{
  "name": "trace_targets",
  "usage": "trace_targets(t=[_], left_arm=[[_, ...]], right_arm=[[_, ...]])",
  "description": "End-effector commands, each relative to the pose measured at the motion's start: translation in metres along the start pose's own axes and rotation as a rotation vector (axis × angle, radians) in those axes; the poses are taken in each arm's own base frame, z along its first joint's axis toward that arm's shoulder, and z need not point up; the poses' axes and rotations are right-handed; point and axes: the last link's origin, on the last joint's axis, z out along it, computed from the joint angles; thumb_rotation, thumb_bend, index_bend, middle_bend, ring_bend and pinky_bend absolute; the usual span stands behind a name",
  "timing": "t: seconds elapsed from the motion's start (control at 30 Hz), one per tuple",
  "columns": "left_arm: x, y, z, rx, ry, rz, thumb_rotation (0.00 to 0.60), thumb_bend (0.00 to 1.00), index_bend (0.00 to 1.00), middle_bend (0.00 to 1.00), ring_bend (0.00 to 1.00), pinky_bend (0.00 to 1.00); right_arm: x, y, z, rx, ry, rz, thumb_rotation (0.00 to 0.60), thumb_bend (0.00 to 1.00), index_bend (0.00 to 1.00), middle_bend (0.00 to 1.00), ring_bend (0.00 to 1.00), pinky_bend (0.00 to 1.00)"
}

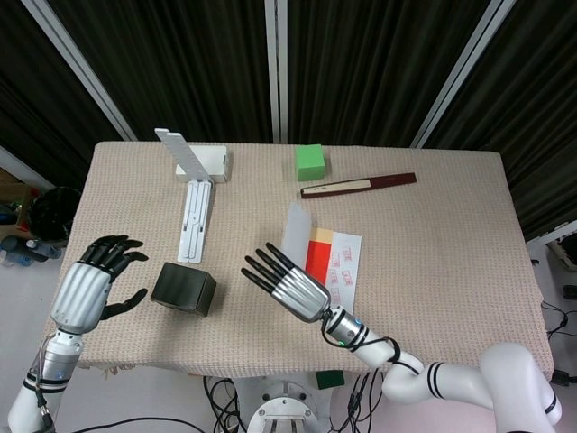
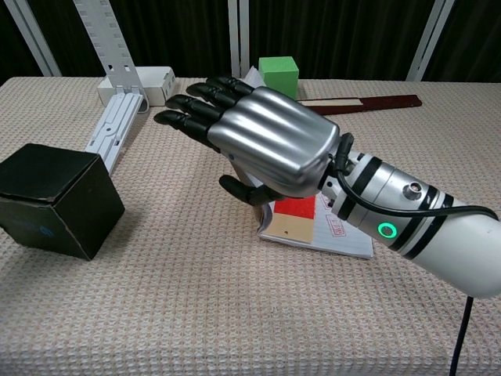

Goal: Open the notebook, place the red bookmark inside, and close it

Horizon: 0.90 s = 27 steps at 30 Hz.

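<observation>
Red and yellow show on the notebook (image 1: 332,262), which lies near the middle of the table (image 1: 451,271), and in the head view a pale leaf or cover stands lifted at its far left corner — so the opening looks done, though I cannot tell how wide it stands. Whether the red patch is the bookmark already laid inside or just part of the page, the pictures do not settle; no separate red bookmark is plainly visible elsewhere. Just left of the notebook and overlapping its near-left edge hovers the right hand (image 1: 287,281), fingers straight and spread, holding nothing that shows; in the chest view its thumb hangs close above the red part. By my reading, the opening is done, the placing is unconfirmed, and the closing is still to do. Left of the notebook sits a dark box (image 1: 184,289), and well beyond that, at the table's left edge, the left hand (image 1: 90,281) waits with fingers loosely apart and empty. Behind the notebook lie a brown-and-cream ruler-like strip (image 1: 358,186), a green block (image 1: 309,161) and — further left — a white folding stand (image 1: 194,194).
</observation>
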Motion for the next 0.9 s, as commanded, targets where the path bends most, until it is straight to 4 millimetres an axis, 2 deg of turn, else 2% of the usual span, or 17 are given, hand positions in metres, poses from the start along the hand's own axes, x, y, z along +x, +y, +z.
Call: trace_targets(t=[0.03,0.27,0.6,0.73,0.83,0.9], left_arm=[[0.000,0.000,0.000,0.000,-0.001,-0.001,0.600,0.16,0.37,0.27,0.19,0.20],[-0.002,0.000,0.001,-0.005,-0.001,-0.004,0.600,0.16,0.37,0.27,0.19,0.20],[-0.002,0.001,0.000,-0.007,-0.003,-0.001,0.600,0.16,0.37,0.27,0.19,0.20],[-0.003,0.003,0.001,-0.010,-0.002,-0.002,0.600,0.16,0.37,0.27,0.19,0.20],[-0.004,0.004,0.001,-0.012,-0.006,0.000,0.600,0.16,0.37,0.27,0.19,0.20],[-0.004,0.005,0.002,-0.013,-0.009,0.001,0.600,0.16,0.37,0.27,0.19,0.20]], right_arm=[[0.006,0.003,-0.002,-0.011,0.010,-0.003,0.600,0.45,0.00,0.01,0.00,0.00],[0.016,0.013,-0.021,-0.042,-0.018,-0.014,0.600,0.45,0.00,0.00,0.00,0.00],[0.023,0.032,-0.079,-0.076,-0.164,0.040,0.600,0.45,0.00,0.00,0.00,0.00],[0.027,0.048,-0.097,-0.115,-0.239,0.066,0.600,0.45,0.00,0.06,0.00,0.00],[0.027,0.066,-0.106,-0.192,-0.293,0.113,0.600,0.53,0.00,0.14,0.00,0.00],[0.028,0.079,-0.110,-0.259,-0.320,0.159,0.600,0.66,0.00,0.19,0.00,0.00]])
